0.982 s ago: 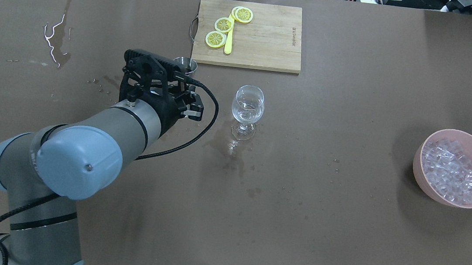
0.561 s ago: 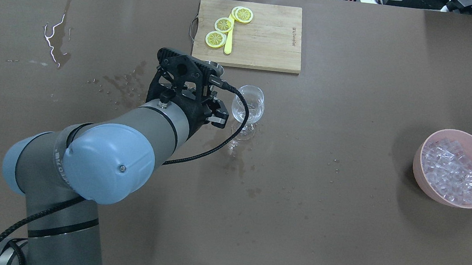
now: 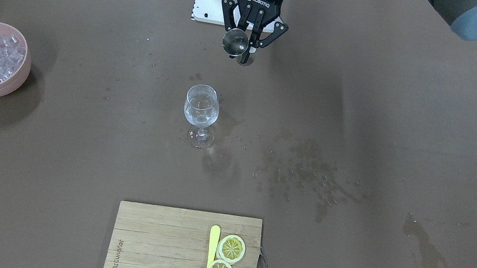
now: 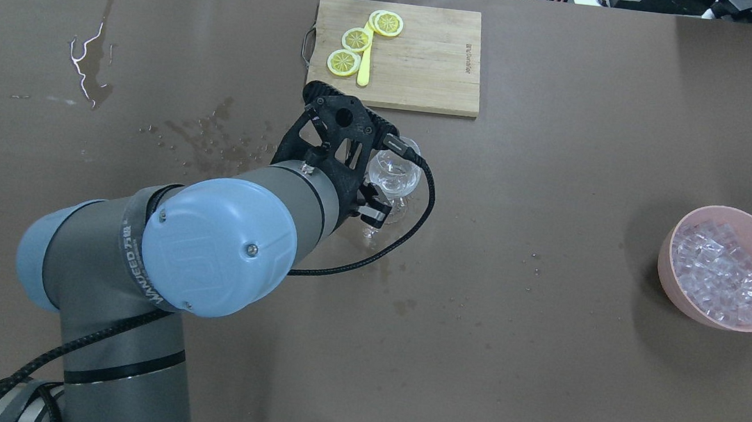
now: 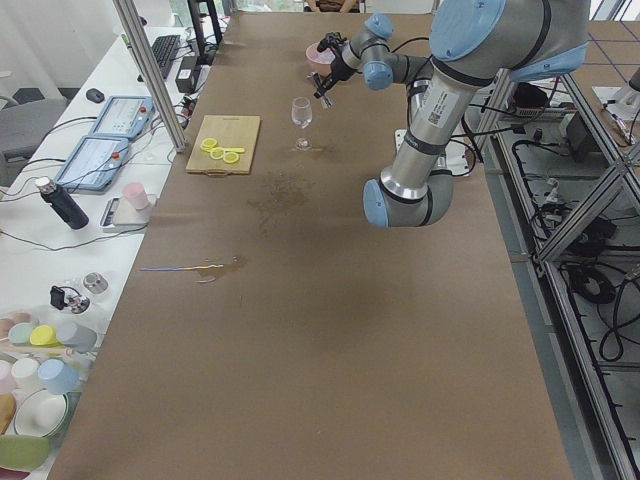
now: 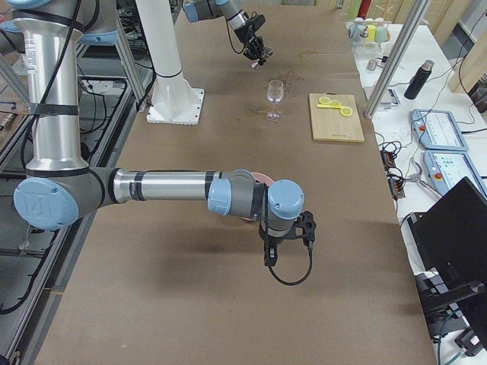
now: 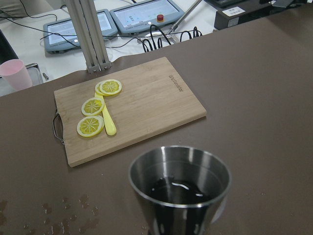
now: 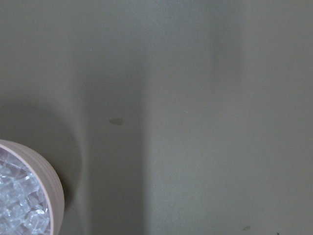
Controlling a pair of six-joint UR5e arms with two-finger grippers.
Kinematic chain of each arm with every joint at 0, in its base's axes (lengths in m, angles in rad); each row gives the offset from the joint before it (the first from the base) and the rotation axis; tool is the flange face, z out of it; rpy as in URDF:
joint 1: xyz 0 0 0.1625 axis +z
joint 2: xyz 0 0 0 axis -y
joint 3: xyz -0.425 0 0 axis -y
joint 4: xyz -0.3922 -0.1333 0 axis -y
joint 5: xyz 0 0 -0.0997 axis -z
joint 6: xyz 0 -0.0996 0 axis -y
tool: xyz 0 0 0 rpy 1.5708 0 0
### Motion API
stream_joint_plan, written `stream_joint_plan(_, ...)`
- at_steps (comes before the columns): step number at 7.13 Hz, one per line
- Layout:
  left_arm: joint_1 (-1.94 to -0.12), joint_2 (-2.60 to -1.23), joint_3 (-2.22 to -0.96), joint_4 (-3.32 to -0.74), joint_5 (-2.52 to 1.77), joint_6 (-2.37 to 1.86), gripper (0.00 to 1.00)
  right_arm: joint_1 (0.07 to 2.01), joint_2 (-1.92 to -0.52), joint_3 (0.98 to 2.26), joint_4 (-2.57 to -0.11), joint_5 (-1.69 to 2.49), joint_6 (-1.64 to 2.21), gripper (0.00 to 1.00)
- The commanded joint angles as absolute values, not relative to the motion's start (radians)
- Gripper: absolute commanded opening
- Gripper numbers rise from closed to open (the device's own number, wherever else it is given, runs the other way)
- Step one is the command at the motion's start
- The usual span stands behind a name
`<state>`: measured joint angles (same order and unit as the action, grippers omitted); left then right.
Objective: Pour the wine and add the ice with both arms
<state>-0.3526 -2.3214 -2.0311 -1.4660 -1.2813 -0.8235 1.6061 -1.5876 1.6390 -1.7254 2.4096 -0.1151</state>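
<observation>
Brown covering across the whole table, wet spots scattered over it out on the robot's left, and all the action is mid-table. The left arm reaches forward, and the left gripper is clamped around a steel cup; the wrist camera looks straight into it and there's dark liquid pooled in the bottom. The cup is up in the air, above the rim of the stemmed glass and on the robot's side of it, not touching. From overhead the gripper overlaps the glass bowl, and whether the cup is tipped is hard to call. The glass stands upright on its foot, clear, right in the centre of the table. Over on the robot's right sits the pink bowl, heaped with the ice, well apart from the glass. The right arm stretches low along the table by that bowl, the right gripper pointing down. Its wrist camera catches only the bowl's edge and bare covering, so I can't say whether its fingers are apart or together. At the far edge lies the wooden cutting board with four lemon slices and a yellow utensil lying among them.
</observation>
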Motion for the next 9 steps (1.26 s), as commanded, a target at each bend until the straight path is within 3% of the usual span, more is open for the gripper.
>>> stream_joint_plan(1,-0.357,-2.371,-2.003,-1.378,-1.333,-0.745,0.0,1.606,-1.588,1.629,-1.724,2.408,-0.115,1.0)
stream_joint_plan(5,-0.417,-2.506,-1.905,-1.183,-1.428,-0.677,0.0,1.606,-1.586,1.621,-1.724,2.407,-0.115,1.0)
stream_joint_plan(9,-0.428,-2.508,-1.845,-1.18,-1.433,-0.649,0.0,1.606,-1.58,1.609,-1.723,2.407,-0.117,1.0)
